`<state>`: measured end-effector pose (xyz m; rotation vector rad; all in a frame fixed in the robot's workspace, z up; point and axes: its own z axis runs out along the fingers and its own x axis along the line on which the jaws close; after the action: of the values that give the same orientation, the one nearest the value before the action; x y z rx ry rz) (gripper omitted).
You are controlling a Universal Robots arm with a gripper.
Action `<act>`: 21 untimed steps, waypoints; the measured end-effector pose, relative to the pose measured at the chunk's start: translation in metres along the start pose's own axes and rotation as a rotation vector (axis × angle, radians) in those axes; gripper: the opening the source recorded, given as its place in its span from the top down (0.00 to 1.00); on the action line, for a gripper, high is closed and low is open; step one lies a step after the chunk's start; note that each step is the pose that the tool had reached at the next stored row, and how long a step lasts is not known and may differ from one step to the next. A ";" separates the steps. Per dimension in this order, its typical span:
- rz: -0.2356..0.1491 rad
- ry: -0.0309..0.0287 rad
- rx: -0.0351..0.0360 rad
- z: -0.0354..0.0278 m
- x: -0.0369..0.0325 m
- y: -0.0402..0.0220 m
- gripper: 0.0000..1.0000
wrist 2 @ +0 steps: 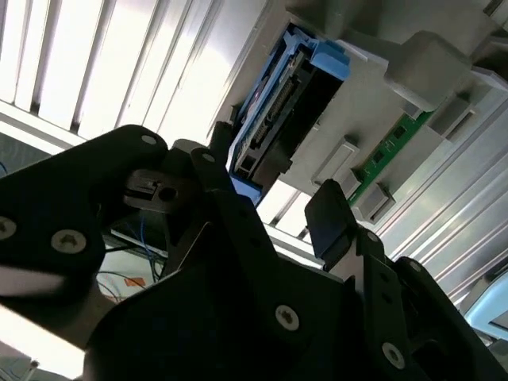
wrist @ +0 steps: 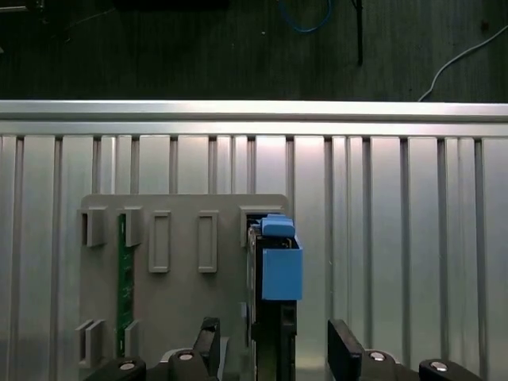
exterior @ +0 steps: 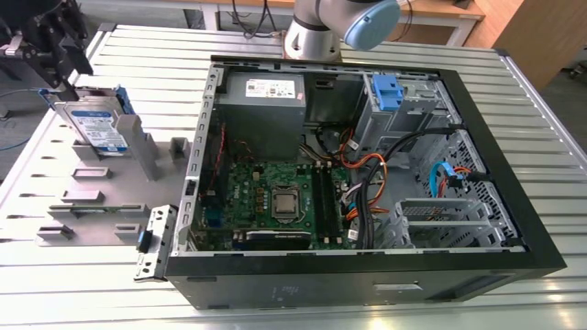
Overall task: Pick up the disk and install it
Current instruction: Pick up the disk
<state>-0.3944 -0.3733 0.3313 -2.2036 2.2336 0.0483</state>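
gripper (wrist: 276, 333): open, fingers (wrist: 346, 349) spread either side of the disk with a gap on both sides, so nothing's clamped; in the exterior view it hangs at about 10 o'clock, over the holder
disk (exterior: 95, 129): standing on edge in a slot of the grey holder (wrist: 184, 305), blue carrier frame around it, label showing; outside the PC case, around 9 o'clock from it in the exterior view
how it'll handle: my guess is stiff and hefty for its size, metal faces probably slick, and drives hate knocks
where to grab: I'd go across the two flat sides near the upper edge, the bit standing proud of the slot; the carrier's plastic tab looks too flimsy to trust
holder neighbours: a green circuit strip (wrist: 123, 270) stands in another slot, well apart from the disk
PC case (exterior: 303, 292): lying open, motherboard (exterior: 275, 199) in the middle, power supply (exterior: 264, 89) at 10 o'clock inside it, blue bracket (exterior: 385, 91) in the bay at about 1 o'clock
in the way: slot walls hug the lower part of the disk, so tilting it could snag I reckon; inside the case a bundle of cables (exterior: 365, 206) runs beside the bay and looks like the main clutter
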 end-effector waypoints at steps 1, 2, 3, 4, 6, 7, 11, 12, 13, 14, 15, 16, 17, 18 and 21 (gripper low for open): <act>0.000 0.0000 0.0007 0.0019 0.0001 0.0000 0.36; 0.000 0.0000 0.0013 0.0036 0.0001 0.0003 0.36; 0.000 0.0000 0.0020 0.0054 0.0001 0.0005 0.36; 0.000 0.0000 0.0025 0.0073 0.0002 0.0008 0.36; 0.000 0.0001 0.0028 0.0108 0.0003 0.0014 0.36; 0.000 0.0001 0.0028 0.0126 0.0003 0.0018 0.36; 0.000 0.0000 0.0030 0.0200 0.0005 0.0025 0.36; 0.000 0.0001 0.0030 0.0218 0.0006 0.0026 0.36; 0.000 0.0001 0.0030 0.0236 0.0006 0.0026 0.36; 0.000 0.0001 0.0029 0.0254 0.0007 0.0026 0.36; 0.000 0.0000 0.0030 0.0273 0.0007 0.0026 0.36; 0.000 0.0000 0.0030 0.0291 0.0007 0.0025 0.36; 0.000 0.0000 0.0029 0.0308 0.0008 0.0025 0.36; 0.000 0.0000 0.0031 0.0326 0.0008 0.0025 0.36; 0.000 0.0002 0.0028 0.0336 0.0000 0.0026 0.36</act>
<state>-0.3977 -0.3725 0.2978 -2.2021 2.2326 0.0450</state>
